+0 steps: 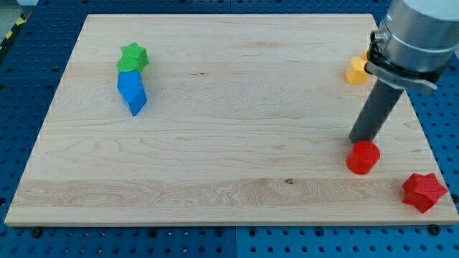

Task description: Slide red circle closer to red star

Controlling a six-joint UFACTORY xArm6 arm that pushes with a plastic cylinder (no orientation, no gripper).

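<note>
In the camera view, my tip (356,140) is sitting just beside the red circle (363,157), at its upper-left edge and either touching it or a hair off (the rod's dark end and the block's top blur together there, so I cannot tell which). That placement is making sense for the job: the red star (424,191) is lying to the lower right of the red circle, near the counter's (229,143) bottom right corner, so a tip parked on the opposite, upper-left side is lined up to shove the circle down and right toward it. The two red blocks are sitting near each other but clearly apart, with bare wood showing between them, so I am judging the closing push as not yet done.

There are no fingers on this arm to be apart or together; the rod is simply ending in a blunt tip, leaning down from the grey arm housing (416,32) above the red circle.

The other blocks are staying out of the way. A yellow block (356,70) (shape hard to make out, half hidden behind the arm) is lying well above the red circle near the counter's right edge. Far to the left of the red circle, a green star (133,57) is touching a green circle (132,92) just below it, both well clear of the push line.
</note>
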